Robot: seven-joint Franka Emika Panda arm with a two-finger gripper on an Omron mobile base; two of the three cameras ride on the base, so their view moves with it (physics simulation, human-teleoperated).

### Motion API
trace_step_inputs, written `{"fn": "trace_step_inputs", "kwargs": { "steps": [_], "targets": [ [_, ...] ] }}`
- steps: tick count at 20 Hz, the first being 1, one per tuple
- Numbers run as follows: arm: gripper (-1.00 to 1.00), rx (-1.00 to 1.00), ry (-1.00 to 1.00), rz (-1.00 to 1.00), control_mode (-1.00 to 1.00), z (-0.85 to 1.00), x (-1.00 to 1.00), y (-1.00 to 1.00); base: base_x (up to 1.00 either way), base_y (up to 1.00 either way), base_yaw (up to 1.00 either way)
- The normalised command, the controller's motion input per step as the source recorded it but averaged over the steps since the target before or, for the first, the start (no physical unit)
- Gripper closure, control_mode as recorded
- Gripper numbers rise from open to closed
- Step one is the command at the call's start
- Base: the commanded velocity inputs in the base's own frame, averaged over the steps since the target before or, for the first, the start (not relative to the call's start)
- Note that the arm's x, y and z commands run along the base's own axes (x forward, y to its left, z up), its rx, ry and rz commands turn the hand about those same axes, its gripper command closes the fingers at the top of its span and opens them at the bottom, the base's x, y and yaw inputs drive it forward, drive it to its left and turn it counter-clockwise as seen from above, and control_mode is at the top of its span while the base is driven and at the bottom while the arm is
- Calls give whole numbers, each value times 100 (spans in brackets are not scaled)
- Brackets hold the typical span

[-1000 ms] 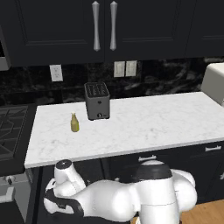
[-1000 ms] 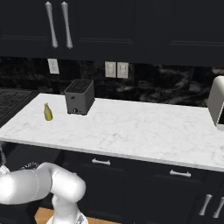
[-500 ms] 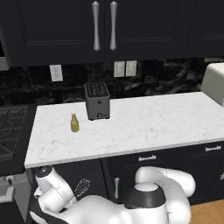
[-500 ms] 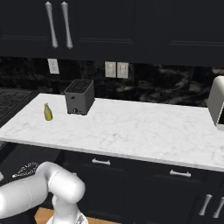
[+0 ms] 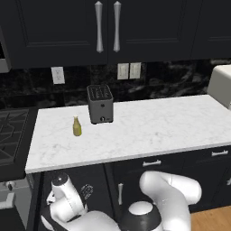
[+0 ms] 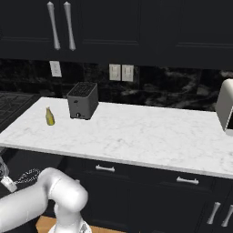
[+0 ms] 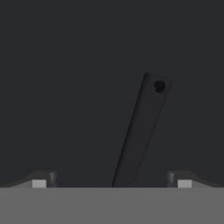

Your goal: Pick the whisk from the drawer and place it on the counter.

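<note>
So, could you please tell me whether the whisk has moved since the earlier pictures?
No. The whisk is still below the counter edge; it was already visible in the last earlier left base view.

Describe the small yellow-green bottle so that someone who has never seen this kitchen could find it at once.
Start at the long white marble-look counter under the dark upper cabinets. Near its left end, by the stovetop, stands a dark toaster; the small yellow-green bottle stands upright just to the toaster's left and a little nearer the front edge, apart from it. It is the sole brightly coloured item on the slab, far smaller than the toaster.
</note>
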Motion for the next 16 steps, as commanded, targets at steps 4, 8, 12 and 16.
{"fn": "trace_step_inputs", "kwargs": {
  "steps": [4, 8, 12, 16],
  "targets": [
    [100, -2, -3, 0, -100, -67, 45, 46, 0, 0, 0],
    [100, -19, 0, 0, -100, -30, -18, -14, 0, 0, 0],
    [100, -2, 0, -6, -100, -3, -61, -91, 0, 0, 0],
    [100, 4, -11, -15, -100, 10, -87, -100, 0, 0, 0]
  ]
}}
